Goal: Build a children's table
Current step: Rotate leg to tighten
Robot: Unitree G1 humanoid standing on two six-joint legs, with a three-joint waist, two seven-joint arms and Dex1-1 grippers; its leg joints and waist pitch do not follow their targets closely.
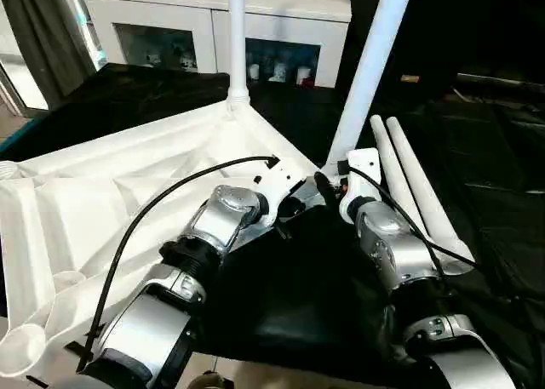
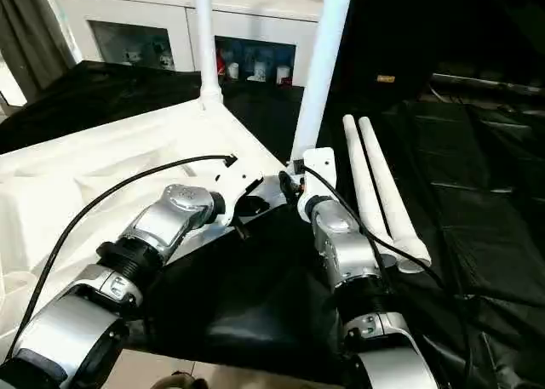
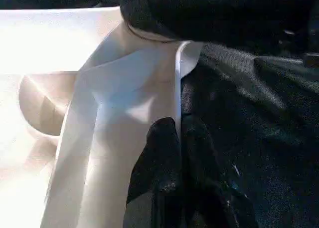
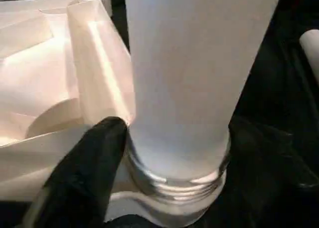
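Two black right fingers (image 4: 84, 173) straddle a smooth threaded leg (image 4: 189, 78); left fingers (image 3: 164, 173) pressed together beside the ribbed tabletop's edge (image 3: 124, 113).

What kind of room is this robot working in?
Probably a home-like living room used for demos: a white glass-door cabinet holding small figurines, a curtain, and black sheeting spread under the work.

Both silver forearms reach forward, left hand (image 3: 182, 153) pinched closed, right hand (image 4: 172, 153) fingers spread apart.
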